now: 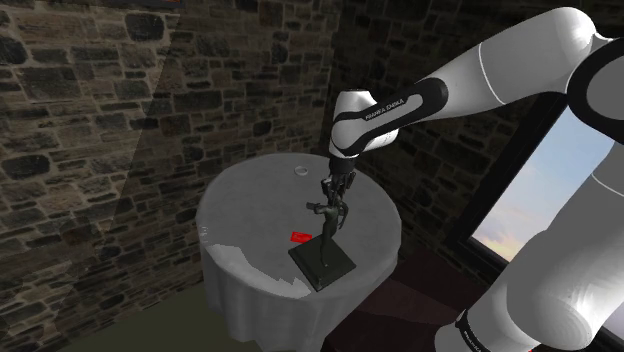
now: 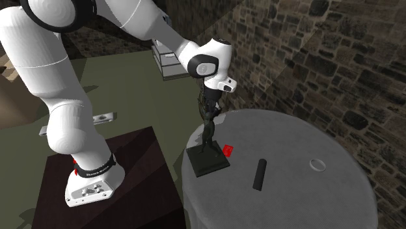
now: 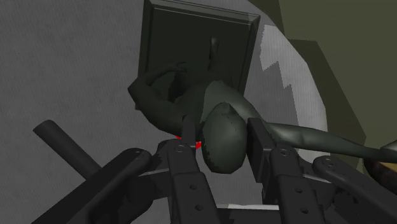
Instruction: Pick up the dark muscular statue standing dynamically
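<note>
Rough stone walls stand behind a round table (image 1: 240,205) draped in grey cloth. On it, near the edge closest to the arm's stand, is the statue (image 1: 328,218), a dark figure upright on a flat square base (image 1: 322,264). A small red thing (image 1: 299,237) lies just beside the base. A dark cylinder (image 2: 259,174) and a pale ring (image 2: 317,164) lie farther across the table.

The hand (image 1: 338,190) hangs over the figure from above. In the wrist view its fingers (image 3: 259,137) stand apart on either side of the statue's head (image 3: 222,143). One finger is touching the head or very nearly so. Beside the other a sliver of red shows through, so I judge the hand released and not yet clamped.

The reach and the line-up look done. The base sits flat on the table, so nothing has been lifted. What is left is closing on the head and raising the figure clear. The head is rounded and the heavy base hangs low, so a firm squeeze seems wise before any lift.
</note>
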